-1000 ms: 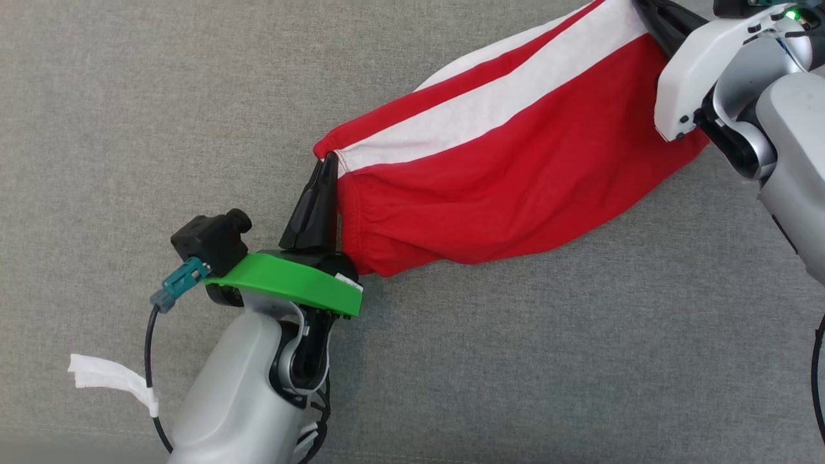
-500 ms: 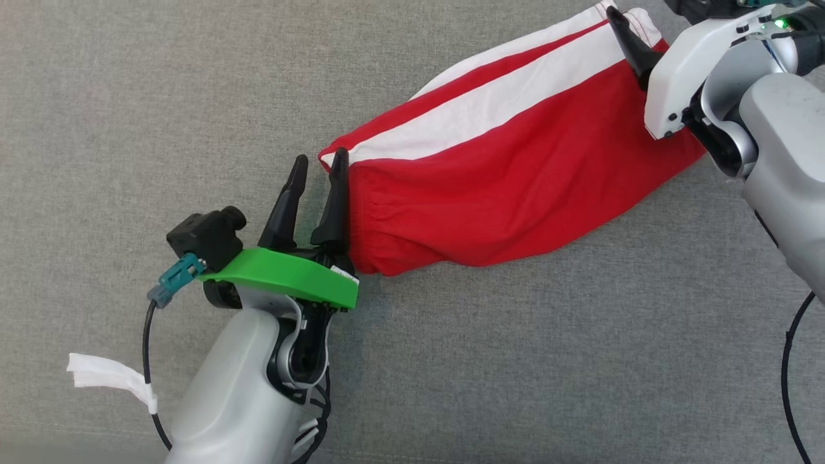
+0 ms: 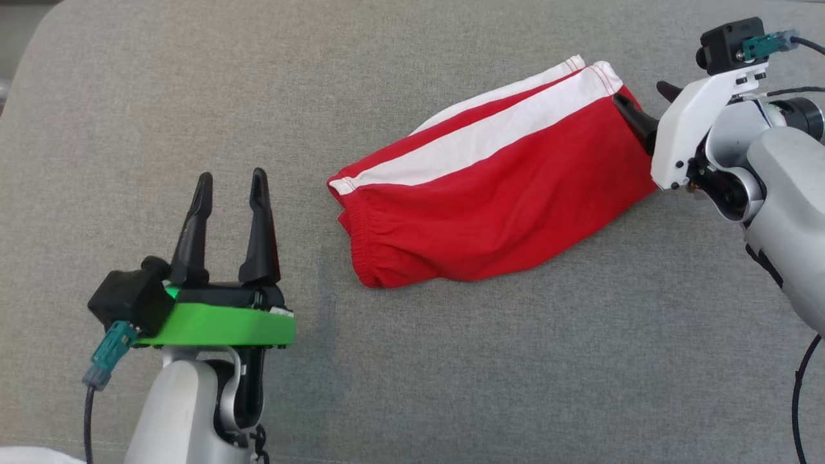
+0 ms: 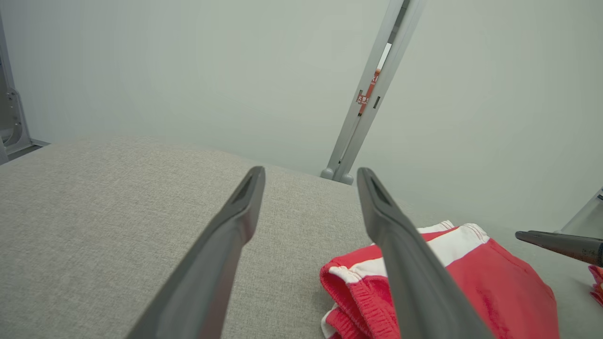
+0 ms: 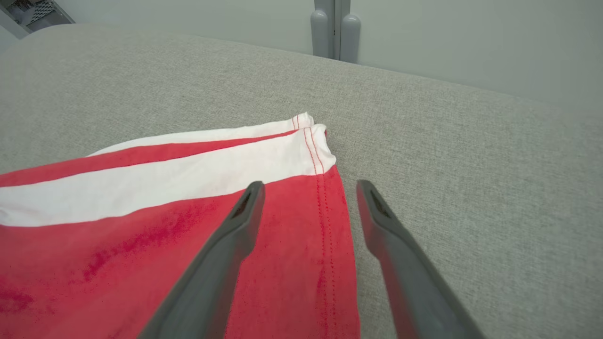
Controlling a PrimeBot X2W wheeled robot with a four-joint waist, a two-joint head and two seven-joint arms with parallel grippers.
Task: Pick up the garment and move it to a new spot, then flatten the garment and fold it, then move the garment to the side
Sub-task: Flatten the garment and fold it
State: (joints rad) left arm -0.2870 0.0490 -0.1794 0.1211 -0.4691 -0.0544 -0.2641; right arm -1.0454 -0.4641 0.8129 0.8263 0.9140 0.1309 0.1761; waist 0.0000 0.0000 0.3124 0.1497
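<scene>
The red-and-white garment (image 3: pixel 490 200) lay on the grey cushion (image 3: pixel 451 361). The left gripper (image 3: pixel 232 175) stood wide and empty, apart from it. The right gripper (image 3: pixel 640 91), also wide and empty, straddled its hem.

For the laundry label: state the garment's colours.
The garment is red, banded white along one edge; the head view shows it best.

No legible text; marks on the red sticker (image 4: pixel 369 92) of the grey post (image 4: pixel 348 141) too small.
</scene>
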